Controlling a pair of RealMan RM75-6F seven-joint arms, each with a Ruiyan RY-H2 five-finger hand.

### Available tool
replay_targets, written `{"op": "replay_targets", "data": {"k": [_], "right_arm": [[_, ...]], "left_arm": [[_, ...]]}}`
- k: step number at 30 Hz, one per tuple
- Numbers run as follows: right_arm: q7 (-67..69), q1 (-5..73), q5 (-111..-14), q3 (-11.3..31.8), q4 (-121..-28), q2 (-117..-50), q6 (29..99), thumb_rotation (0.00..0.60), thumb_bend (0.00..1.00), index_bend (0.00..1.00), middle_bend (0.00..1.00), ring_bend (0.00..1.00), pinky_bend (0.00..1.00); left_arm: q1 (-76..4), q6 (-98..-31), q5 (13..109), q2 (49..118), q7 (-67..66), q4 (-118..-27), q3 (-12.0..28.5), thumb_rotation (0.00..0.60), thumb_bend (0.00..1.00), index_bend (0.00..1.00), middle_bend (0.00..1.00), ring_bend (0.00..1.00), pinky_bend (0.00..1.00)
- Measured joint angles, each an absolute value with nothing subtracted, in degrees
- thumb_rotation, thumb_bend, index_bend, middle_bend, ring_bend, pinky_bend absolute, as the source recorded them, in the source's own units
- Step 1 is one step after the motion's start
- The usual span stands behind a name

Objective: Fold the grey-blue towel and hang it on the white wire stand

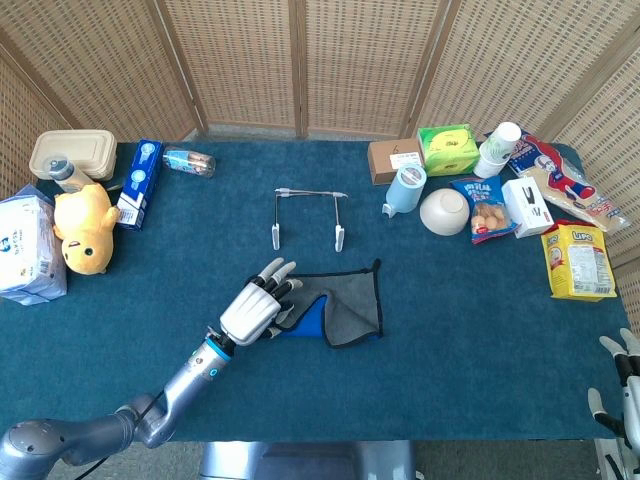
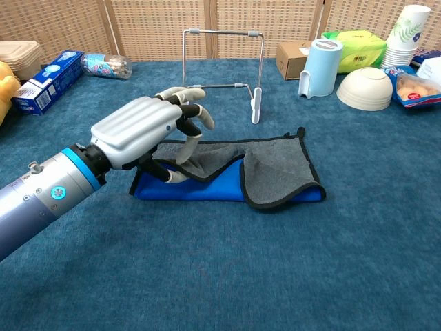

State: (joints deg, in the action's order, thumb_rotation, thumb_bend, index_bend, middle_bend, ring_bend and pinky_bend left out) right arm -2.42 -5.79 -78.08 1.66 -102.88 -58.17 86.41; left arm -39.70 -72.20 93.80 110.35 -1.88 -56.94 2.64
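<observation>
Reaching in from the near left, the left hand (image 2: 141,131) sits over the left end of the towel (image 2: 275,169), fingers (image 2: 187,141) curled down onto the grey cloth; whether they actually pinch it cannot be told. The towel lies folded on the blue counter (image 2: 227,276), grey on top with a black edge, bright blue showing underneath, stretching rightward from the hand. In the head view the same hand (image 1: 250,310) covers the towel's (image 1: 350,305) left part. The right hand (image 1: 622,395) shows only at the lower right corner of the head view, off the counter and well apart from the towel, fingers apart and holding nothing. Beyond the towel, near its far edge but not touching, stands the white wire stand (image 2: 222,65), upright and bare.
</observation>
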Motion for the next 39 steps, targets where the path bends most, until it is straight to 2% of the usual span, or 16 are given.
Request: {"op": "replay_targets", "data": {"k": [11, 24, 30, 39], "right_arm": [[-2.25, -5.93, -77.81, 1.67, -102.69, -58.20, 86.40, 0.600, 0.39, 0.15, 0.03, 0.00, 0.00], [-2.18, -6.26, -77.92, 1.58, -102.85, -58.00, 86.82, 0.600, 0.39, 0.15, 0.03, 0.00, 0.00], [-2.25, -6.44, -77.99, 1.55, -103.11, -57.78, 87.08, 0.600, 0.39, 0.15, 0.03, 0.00, 0.00], [-2.30, -6.41, -78.07, 1.54, -103.34, -57.76, 86.98, 0.600, 0.39, 0.16, 0.03, 0.00, 0.00]], "left_arm": [[-40.04, -68.99, 87.26, 111.45, 1.98, -55.69, 7.85, 0.600, 0.39, 0.73, 0.31, 0.07, 0.00], [-41.80, -67.73, 84.52, 113.39, 1.95, -50.99, 10.99, 0.600, 0.39, 0.70, 0.30, 0.06, 0.00], [-41.57, -67.71, 83.88, 113.95, 1.52, -48.93, 10.86, 0.600, 0.39, 0.61, 0.28, 0.04, 0.00], [-40.20, -66.57, 82.54, 113.56, 0.49, -48.89, 9.89, 0.600, 0.39, 0.37, 0.18, 0.00, 0.00]]}}
